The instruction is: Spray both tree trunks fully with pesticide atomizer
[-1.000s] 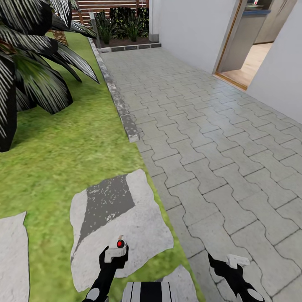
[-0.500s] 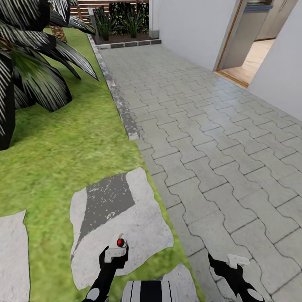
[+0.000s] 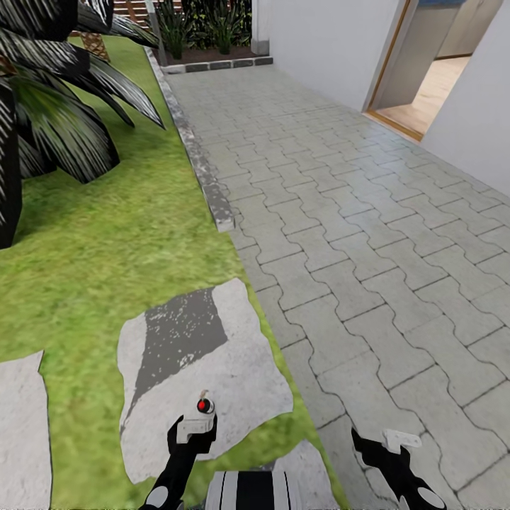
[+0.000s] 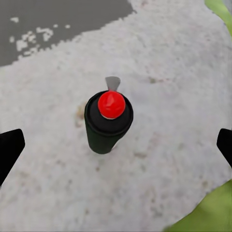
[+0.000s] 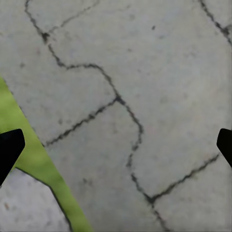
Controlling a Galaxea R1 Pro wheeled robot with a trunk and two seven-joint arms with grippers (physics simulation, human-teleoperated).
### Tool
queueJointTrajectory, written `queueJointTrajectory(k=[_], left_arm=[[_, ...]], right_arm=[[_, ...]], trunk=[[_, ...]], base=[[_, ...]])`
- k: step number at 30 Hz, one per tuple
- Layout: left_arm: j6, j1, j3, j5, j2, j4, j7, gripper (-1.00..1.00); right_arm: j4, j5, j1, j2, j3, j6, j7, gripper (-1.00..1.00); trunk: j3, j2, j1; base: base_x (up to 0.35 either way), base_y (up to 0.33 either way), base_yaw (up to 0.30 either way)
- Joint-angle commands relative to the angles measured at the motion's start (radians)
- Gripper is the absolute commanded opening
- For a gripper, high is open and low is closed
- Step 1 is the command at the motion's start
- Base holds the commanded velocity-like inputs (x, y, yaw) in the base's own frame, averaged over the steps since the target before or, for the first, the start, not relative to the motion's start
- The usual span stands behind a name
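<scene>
The left hand (image 3: 193,430) hung low over a pale stepping stone (image 3: 234,382), and the pesticide atomizer (image 3: 205,405) sat at its tip, its red-capped top pointing up. In the left wrist view the dark bottle (image 4: 108,122) stood centred between the two black fingertips (image 4: 9,147), which lay far out at either edge with clear stone between them and the bottle; the hand was spread wide, and what carried the bottle could not be told.

The right hand (image 3: 388,448) hung over the grey paving (image 3: 368,234), holding nothing, its fingertips (image 5: 9,145) likewise spread to the edges of the right wrist view above interlocking pavers and a strip of grass.

Beyond the left hand, the stepping stone bore a dark patch (image 3: 180,333) and lay in the lawn (image 3: 106,234). A stone kerb (image 3: 202,166) divided grass from paving. A palm (image 3: 49,106) with dark fronds stood on the lawn far to the left. Across the paving rose a white wall (image 3: 319,42) with an open doorway (image 3: 425,78).
</scene>
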Motion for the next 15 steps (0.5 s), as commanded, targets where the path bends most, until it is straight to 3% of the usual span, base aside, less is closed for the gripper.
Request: queueJointTrajectory(k=[1, 15], left_arm=[[-0.004, -0.001, -0.008, 0.006, 0.001, 0.001, 0.009, 1.0], [-0.005, -0.001, -0.008, 0.006, 0.0, -0.007, 0.01, 1.0]], right_arm=[[0.001, 0.0, -0.001, 0.0, -0.003, -0.003, 0.007, 1.0], [0.001, 0.005, -0.001, 0.001, -0.004, -0.004, 0.009, 1.0]], trunk=[[-0.002, 0.0, 0.0], [-0.025, 0.0, 0.0]], base=[[0.0, 0.0, 0.0], [0.0, 0.0, 0.0]])
